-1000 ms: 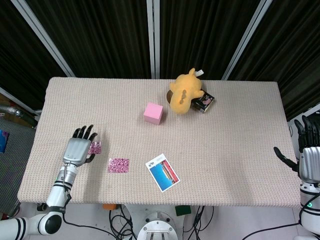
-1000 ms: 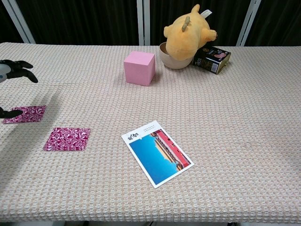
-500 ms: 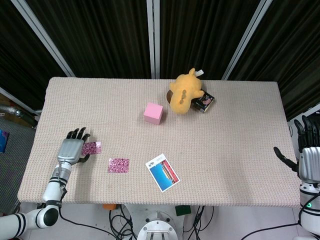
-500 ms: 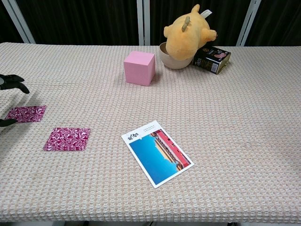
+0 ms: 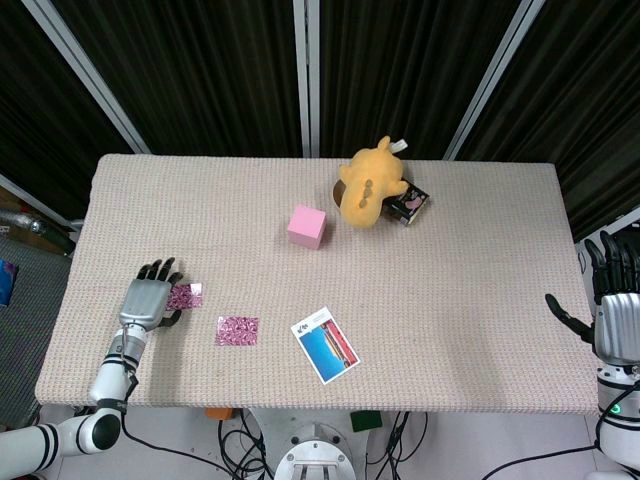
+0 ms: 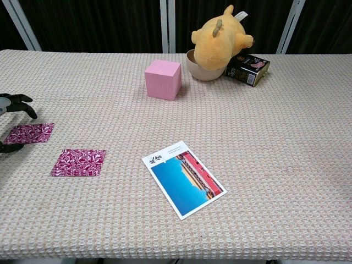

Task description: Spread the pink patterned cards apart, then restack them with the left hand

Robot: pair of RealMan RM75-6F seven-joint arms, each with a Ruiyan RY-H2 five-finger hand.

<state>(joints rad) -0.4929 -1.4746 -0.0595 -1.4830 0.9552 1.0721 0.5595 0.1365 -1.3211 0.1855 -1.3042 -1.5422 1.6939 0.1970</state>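
Two pink cards lie apart; the left card sits under the left hand's spread fingers.

Two flat square cards, lower left of frame: pink-magenta with white swirl pattern. Woven table cloth: beige. Solid cube: plain pink. Plush toy: yellow-orange. Rectangular postcard: blue and red print, white border.

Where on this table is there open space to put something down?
The whole right half, between the postcard and the right hand, lies bare. So does the far left corner beyond the pink cube. It is crowded around the plush toy and the left hand.
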